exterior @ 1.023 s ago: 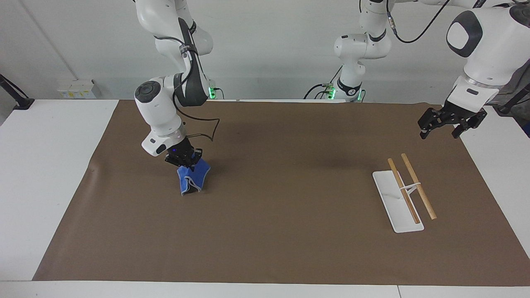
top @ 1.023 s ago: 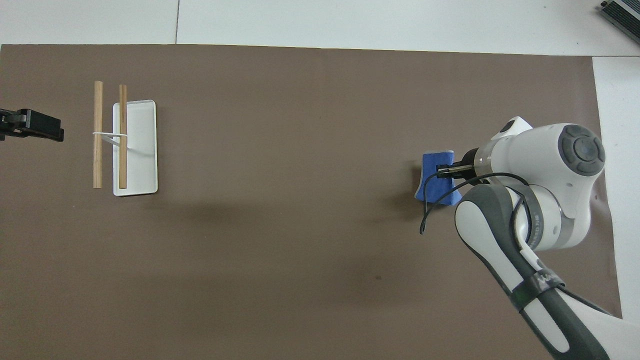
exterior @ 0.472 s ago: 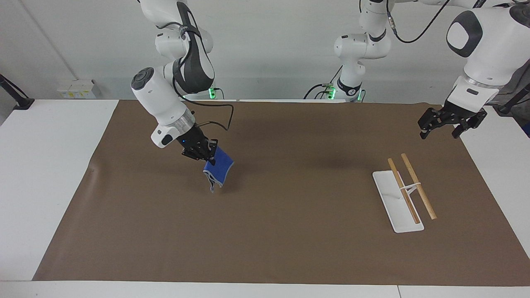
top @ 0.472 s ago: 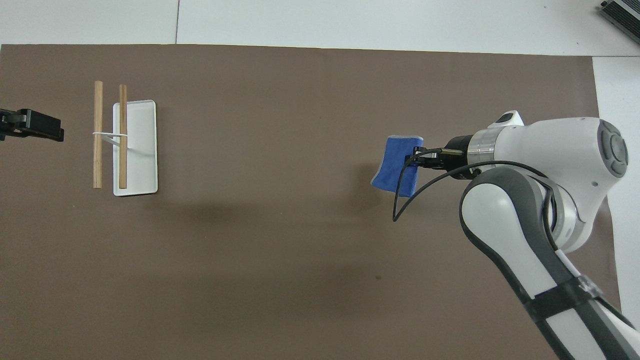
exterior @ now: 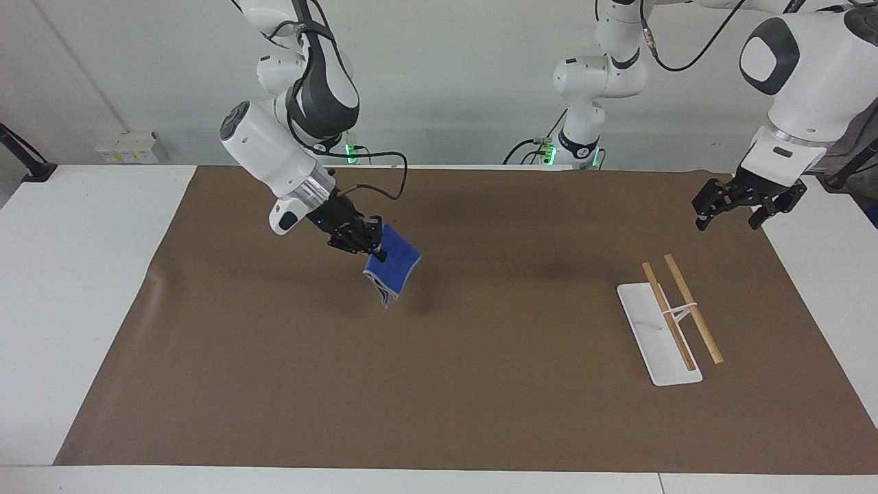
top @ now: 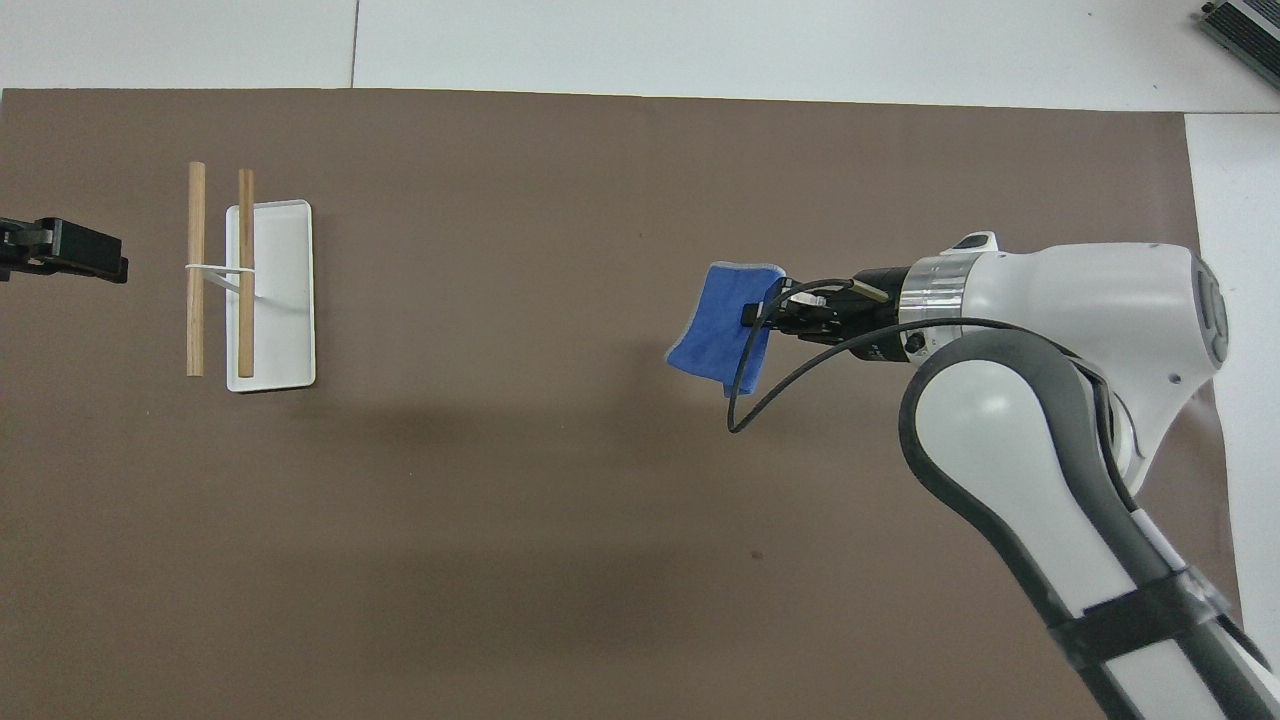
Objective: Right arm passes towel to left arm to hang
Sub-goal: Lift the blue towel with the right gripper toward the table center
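Facing view: my right jaws (exterior: 362, 243) clamp the small bright-blue folded towel (exterior: 393, 264) above the brown table mat (exterior: 480, 412); my left jaws (exterior: 746, 206) hang open.

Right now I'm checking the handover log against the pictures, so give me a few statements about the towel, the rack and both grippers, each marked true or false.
1. The right gripper is shut on the towel and holds it in the air over the brown mat. True.
2. The towel hangs over the wooden bars of the rack. False: both bars are bare.
3. The left gripper is open and empty, near the mat's edge at the left arm's end of the table. True.
4. The left gripper is touching the towel. False: the two are far apart, and the left arm waits.
5. The rack lies on its side. False: it stands on its white base.
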Motion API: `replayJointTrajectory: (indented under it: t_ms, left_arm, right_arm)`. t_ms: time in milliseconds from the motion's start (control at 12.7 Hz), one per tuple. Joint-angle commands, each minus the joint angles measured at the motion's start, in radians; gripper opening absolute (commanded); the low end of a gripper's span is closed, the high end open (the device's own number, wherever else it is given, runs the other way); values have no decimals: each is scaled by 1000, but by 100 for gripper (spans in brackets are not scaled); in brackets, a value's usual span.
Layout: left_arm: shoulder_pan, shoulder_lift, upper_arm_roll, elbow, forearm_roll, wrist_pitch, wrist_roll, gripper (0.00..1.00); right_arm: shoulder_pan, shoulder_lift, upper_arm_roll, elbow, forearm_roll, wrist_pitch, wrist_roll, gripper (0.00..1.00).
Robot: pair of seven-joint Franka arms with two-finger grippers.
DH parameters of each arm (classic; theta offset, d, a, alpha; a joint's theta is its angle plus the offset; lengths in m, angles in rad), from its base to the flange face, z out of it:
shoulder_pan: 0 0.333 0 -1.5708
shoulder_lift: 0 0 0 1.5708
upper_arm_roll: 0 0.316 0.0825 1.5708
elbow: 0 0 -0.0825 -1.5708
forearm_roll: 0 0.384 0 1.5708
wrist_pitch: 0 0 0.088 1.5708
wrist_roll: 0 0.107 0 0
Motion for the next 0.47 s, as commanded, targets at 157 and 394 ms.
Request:
replayJointTrajectory:
  t_ms: [157, 394]
  left_arm:
    - [-9, -45, -5, -33, -19, 7, -6, 100]
    - [-19, -89, -8, -121, -199, 53, -174, 100]
  right_arm:
    - [-5, -3, 84, 61, 49, 41, 160, 0]
    - [23, 4, 114, 61, 49, 110, 237, 0]
